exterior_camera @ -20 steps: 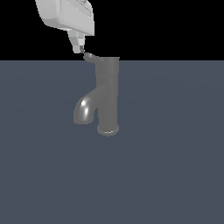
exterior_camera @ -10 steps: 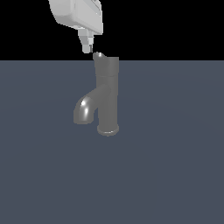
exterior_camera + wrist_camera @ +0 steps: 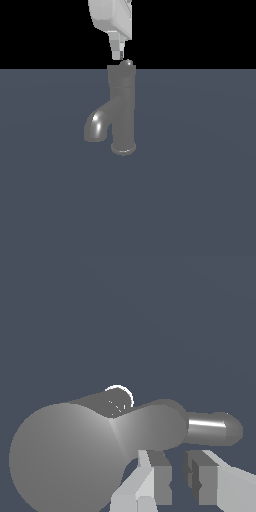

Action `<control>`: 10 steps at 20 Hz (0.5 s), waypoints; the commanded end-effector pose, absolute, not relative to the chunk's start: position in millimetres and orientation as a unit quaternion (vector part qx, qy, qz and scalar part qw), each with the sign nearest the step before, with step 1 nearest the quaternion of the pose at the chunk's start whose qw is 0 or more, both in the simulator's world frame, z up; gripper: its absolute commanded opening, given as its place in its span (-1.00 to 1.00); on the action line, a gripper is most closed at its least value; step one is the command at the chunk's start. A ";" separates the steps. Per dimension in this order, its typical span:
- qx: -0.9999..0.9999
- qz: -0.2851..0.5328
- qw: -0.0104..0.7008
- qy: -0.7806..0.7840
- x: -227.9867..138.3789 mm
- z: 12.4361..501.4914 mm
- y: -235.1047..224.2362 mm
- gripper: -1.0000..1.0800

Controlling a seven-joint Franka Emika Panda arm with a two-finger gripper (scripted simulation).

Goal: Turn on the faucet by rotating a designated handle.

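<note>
We push our end effector (image 3: 118, 54), fingers apart and empty, against the side of the handle (image 3: 123, 70); turning it is under way.

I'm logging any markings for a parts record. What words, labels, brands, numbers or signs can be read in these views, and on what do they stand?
None: there is no readable text in either view.
The faucet, its handle, the gripper and the floor are all plain, unmarked surfaces.
</note>
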State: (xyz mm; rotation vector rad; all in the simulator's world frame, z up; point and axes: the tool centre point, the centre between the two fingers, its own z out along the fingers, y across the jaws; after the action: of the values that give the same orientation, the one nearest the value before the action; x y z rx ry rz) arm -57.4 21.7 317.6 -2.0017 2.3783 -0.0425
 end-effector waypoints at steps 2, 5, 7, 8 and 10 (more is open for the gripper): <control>-0.618 -0.001 0.001 0.786 -60.3 299.4 -33.7 -1.00; -0.638 -0.014 0.015 0.770 -51.5 317.4 -3.3 -1.00; -0.636 -0.013 0.014 0.771 -46.2 315.7 -9.6 -1.00; -0.635 -0.012 0.013 0.772 -43.6 314.8 -12.7 -1.00; -0.633 -0.011 0.012 0.774 -38.4 313.0 -18.9 -1.00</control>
State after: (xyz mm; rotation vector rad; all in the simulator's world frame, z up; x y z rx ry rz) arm -41.6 -6.2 318.4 -1.9914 2.3905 -0.0437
